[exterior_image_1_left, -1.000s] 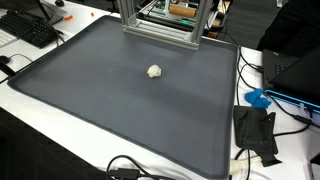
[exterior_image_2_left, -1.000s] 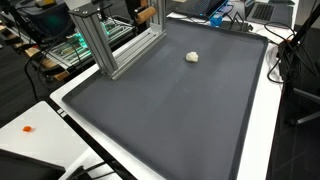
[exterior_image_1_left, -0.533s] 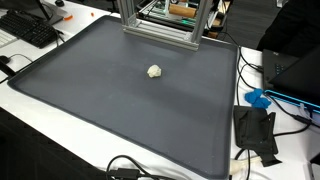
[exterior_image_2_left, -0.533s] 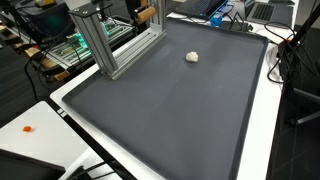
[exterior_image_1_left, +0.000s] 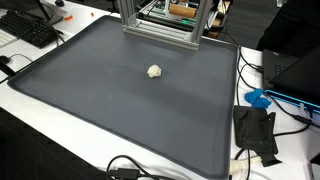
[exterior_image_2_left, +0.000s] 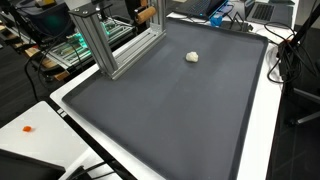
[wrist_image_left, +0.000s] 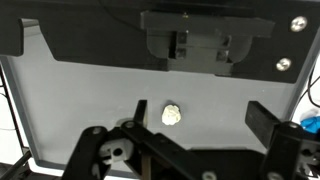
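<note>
A small whitish lump (exterior_image_1_left: 154, 71) lies alone on a dark mat (exterior_image_1_left: 120, 110), a little toward 1 o'clock from the mat's middle; in an exterior view it sits far up the mat (exterior_image_2_left: 170, 110), with the lump (exterior_image_2_left: 192, 57) near the far edge. Nothing touches it. In the wrist view the lump (wrist_image_left: 172, 114) rests on the mat (wrist_image_left: 80, 100) just above the pincer (wrist_image_left: 180, 138), whose two dark fingers (wrist_image_left: 100, 155) stand wide apart at about 8 and 4 o'clock of the lump, holding nothing. The pincer does not show in either exterior view.

An aluminium frame (exterior_image_1_left: 160, 25) stands at 12 o'clock from the lump on the mat's far edge; from the other side the frame (exterior_image_2_left: 110, 40) lies at about 9 o'clock, well apart from it. The mat covers most of a white worktop (exterior_image_1_left: 40, 130). A keyboard (exterior_image_1_left: 35, 30) lies at 10 o'clock beyond the mat's corner, and a blue object (exterior_image_1_left: 258, 98) sits off the mat at about 4 o'clock. An orange speck (exterior_image_2_left: 28, 128) lies on a white surface at 8 o'clock.
</note>
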